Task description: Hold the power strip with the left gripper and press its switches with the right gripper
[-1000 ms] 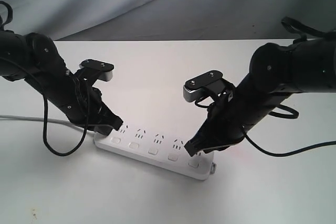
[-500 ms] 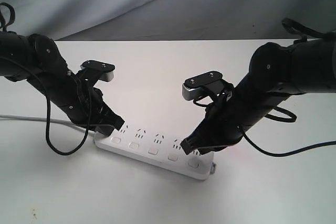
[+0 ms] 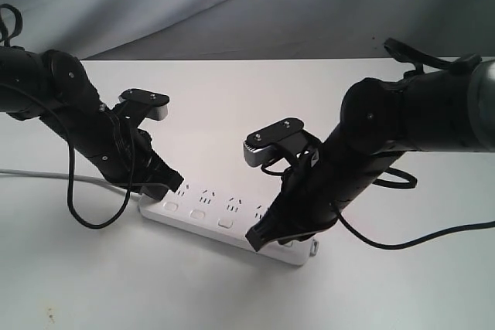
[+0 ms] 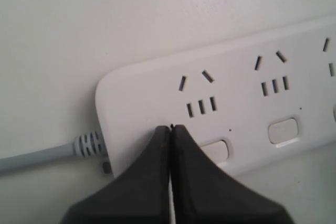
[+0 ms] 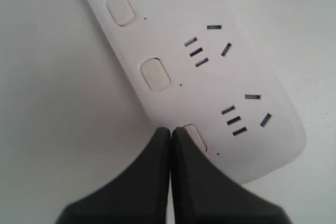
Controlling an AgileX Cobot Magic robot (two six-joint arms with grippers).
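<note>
One power strip (image 3: pixel 209 210), one grey cord (image 3: pixel 46 176), two black arms (image 3: pixel 81 121) (image 3: pixel 387 141), three unobstructed switches (image 3: pixel 197 213) in the exterior view

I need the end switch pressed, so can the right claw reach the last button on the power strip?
Probably yes: the shut right claw sits right at the end switch of the power strip, with nothing between them; contact is unclear.
</note>
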